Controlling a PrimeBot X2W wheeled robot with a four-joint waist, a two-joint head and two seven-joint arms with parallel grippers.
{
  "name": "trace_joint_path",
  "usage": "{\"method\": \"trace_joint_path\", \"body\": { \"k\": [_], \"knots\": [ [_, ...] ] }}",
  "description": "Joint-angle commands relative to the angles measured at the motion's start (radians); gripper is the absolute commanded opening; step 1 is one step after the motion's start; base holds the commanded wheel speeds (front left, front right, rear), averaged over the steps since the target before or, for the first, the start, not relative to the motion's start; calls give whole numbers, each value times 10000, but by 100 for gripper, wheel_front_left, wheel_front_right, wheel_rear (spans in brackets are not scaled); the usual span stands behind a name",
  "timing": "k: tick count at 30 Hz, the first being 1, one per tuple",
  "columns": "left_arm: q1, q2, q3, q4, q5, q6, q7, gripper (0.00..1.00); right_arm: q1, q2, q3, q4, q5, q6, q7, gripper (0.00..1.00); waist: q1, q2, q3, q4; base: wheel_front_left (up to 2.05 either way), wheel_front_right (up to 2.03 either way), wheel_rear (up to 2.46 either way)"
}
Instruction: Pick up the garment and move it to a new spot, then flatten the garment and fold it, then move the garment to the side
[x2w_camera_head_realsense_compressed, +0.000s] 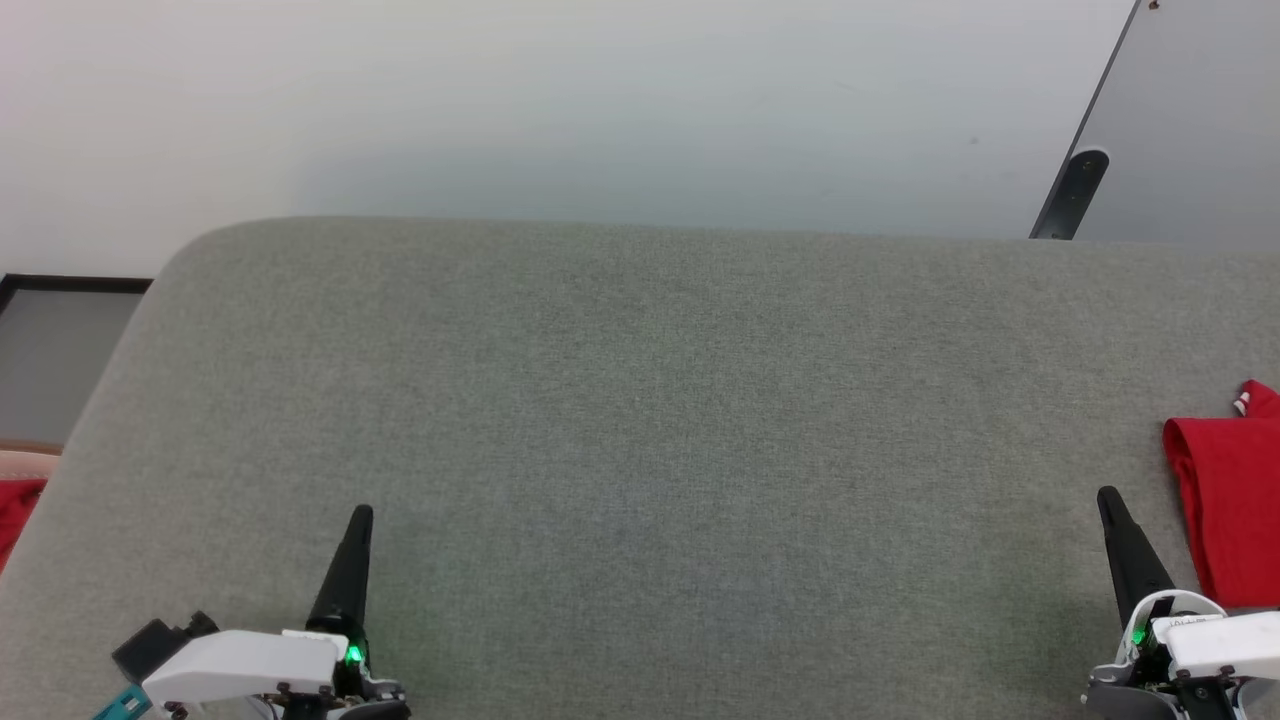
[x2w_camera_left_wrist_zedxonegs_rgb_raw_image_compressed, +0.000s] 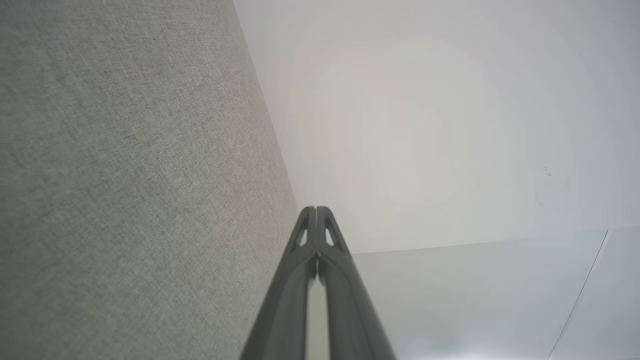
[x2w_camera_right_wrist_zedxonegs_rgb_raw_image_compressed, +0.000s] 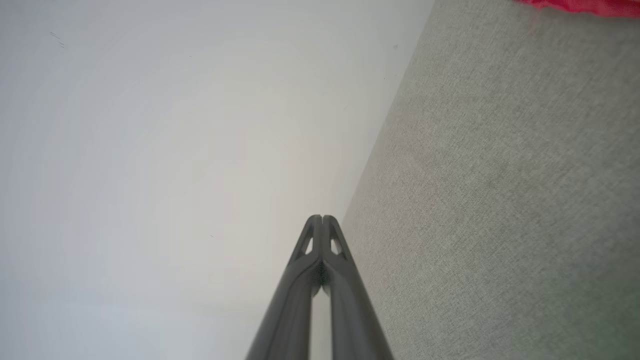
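The garment (x2w_camera_head_realsense_compressed: 1235, 500) lies folded at the far right edge of the grey fabric surface (x2w_camera_head_realsense_compressed: 640, 420), red with a bit of white trim at its top; part of it runs out of the head view. Its red edge (x2w_camera_right_wrist_zedxonegs_rgb_raw_image_compressed: 585, 6) also shows at the top right of the right wrist view. My right gripper (x2w_camera_head_realsense_compressed: 1108, 497) stands just left of the garment, shut and empty, fingertips pressed together (x2w_camera_right_wrist_zedxonegs_rgb_raw_image_compressed: 322, 218). My left gripper (x2w_camera_head_realsense_compressed: 361, 515) is at the lower left of the surface, shut on nothing, tips together (x2w_camera_left_wrist_zedxonegs_rgb_raw_image_compressed: 316, 209).
A plain red cloth scrap (x2w_camera_head_realsense_compressed: 15, 510) lies beyond the surface's left edge, near a dark-framed panel (x2w_camera_head_realsense_compressed: 60, 350). A grey board with a dark leg (x2w_camera_head_realsense_compressed: 1075, 190) leans at the back right. A pale wall and floor lie beyond the surface's far edge.
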Motion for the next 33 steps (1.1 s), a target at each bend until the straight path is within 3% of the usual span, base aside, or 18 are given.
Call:
{"method": "trace_joint_path", "body": {
  "k": [1, 33],
  "knots": [
    [-118, 6, 50, 2, -162, -80, 48, 0, -111, 32, 26, 13, 190, -5, 28, 0, 0, 0, -14, 3, 0, 0, 0],
    [-327, -231, 300, 260, -1901, -158, 614, 0, -285, 299, 73, 393, 1927, -4, 222, 0, 0, 0, -338, 65, 0, 0, 0]
  ]
}}
